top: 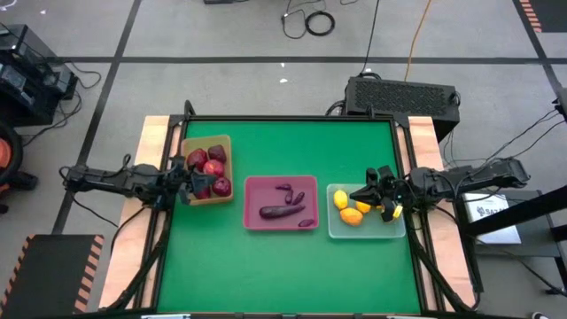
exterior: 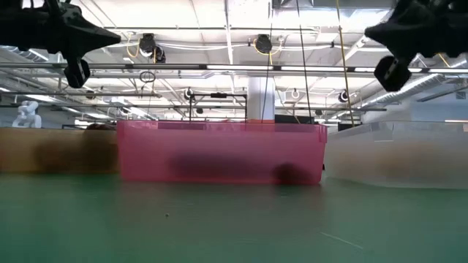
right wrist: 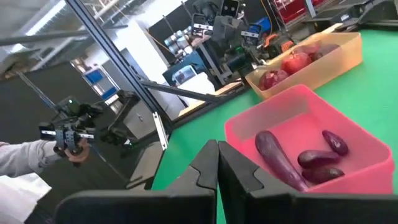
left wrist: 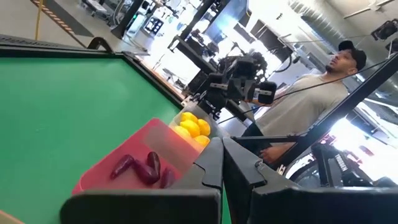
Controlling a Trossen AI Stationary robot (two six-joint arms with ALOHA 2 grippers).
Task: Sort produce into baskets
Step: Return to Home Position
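The left pincer, pressed together, hangs over apples in the tan tray. The right pincer, pressed together too, hangs over lemons in the clear tray. Eggplants lie in the pink tray.

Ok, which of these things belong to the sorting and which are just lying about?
Job:
apples in tan tray
eggplants in pink tray
lemons in clear tray
left gripper at tan tray, right gripper at clear tray

Lying about:
black box behind table
floor cables
person nearby

Green table; black box beyond it; person standing nearby.
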